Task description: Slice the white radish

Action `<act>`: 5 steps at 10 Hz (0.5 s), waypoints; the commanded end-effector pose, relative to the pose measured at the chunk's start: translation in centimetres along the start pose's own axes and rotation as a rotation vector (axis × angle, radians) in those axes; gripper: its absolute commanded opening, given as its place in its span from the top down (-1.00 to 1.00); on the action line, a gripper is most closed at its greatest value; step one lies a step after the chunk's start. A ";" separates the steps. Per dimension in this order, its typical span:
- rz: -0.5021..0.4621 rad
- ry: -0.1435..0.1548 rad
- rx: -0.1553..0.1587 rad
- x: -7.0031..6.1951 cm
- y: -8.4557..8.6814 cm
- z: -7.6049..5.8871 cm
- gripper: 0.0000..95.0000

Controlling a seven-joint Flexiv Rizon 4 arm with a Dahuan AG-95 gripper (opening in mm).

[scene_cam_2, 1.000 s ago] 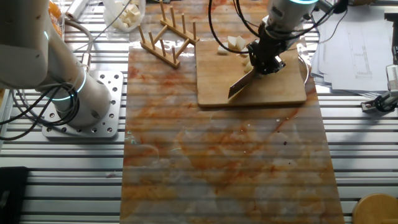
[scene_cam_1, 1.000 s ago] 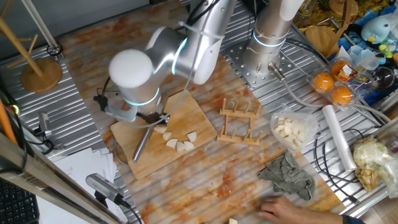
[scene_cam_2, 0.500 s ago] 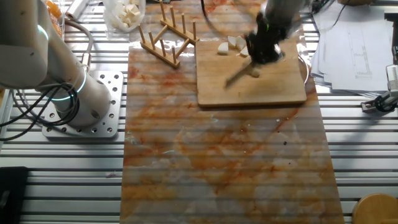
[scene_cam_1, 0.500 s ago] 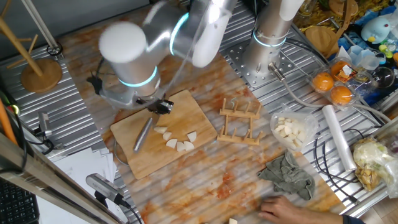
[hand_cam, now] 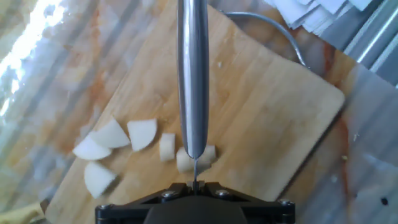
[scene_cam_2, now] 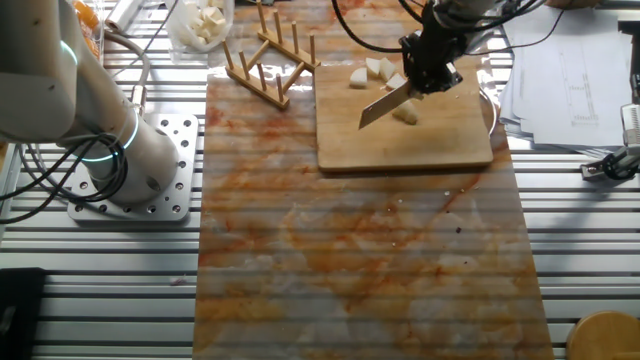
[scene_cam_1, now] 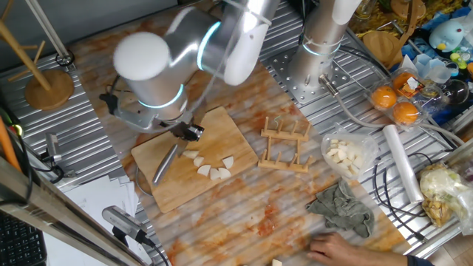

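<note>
The arm bends low over a pale wooden cutting board (scene_cam_1: 194, 159), a rectangle with rounded corners and a fine straight grain, lying on the blotchy orange-and-white worktop (scene_cam_2: 370, 270). The gripper (scene_cam_2: 432, 78) is clamped on a knife (scene_cam_2: 385, 102); its fingers are closed on the blade, near the handle, and the grey steel handle slants out and down across the board. In the hand view the handle shows as a smooth metal bar, with the blade a thin edge-on line between it and the fingers, hanging just above the cut food.

The white radish (hand_cam: 195, 158) lies on the board as several small cream pieces. Directly under the blade sits a short stubby chunk, with a thin slice just beside it. A little further along the board are four wedge-like, half-round slices with smooth, moist-looking cut faces, close together, two of them touching. All the pieces sit toward one end of the board, the other end being bare wood.

Just off the board stands a small wooden rack (scene_cam_1: 284, 145) of upright pegs. Beyond it a clear plastic wrap holds a heap of pale cubes (scene_cam_1: 345, 156), and a crumpled grey cloth (scene_cam_1: 340, 208) lies near the worktop's edge.
</note>
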State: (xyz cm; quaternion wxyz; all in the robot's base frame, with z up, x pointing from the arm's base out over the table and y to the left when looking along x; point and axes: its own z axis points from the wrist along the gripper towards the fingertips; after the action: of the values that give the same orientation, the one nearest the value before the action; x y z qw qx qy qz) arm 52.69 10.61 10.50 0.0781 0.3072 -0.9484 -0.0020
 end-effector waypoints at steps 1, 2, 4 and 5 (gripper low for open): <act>-0.059 -0.001 0.001 -1.3 0.2 0.6 1.00; -0.059 -0.001 -0.022 -1.8 0.5 1.4 1.00; -0.032 -0.009 -0.075 -1.9 1.4 2.3 1.00; -0.025 -0.004 -0.081 -1.7 2.2 2.5 1.00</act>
State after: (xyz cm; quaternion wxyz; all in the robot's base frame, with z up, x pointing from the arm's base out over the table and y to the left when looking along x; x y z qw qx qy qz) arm 52.55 13.00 7.96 0.0810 0.3390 -0.9366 -0.0348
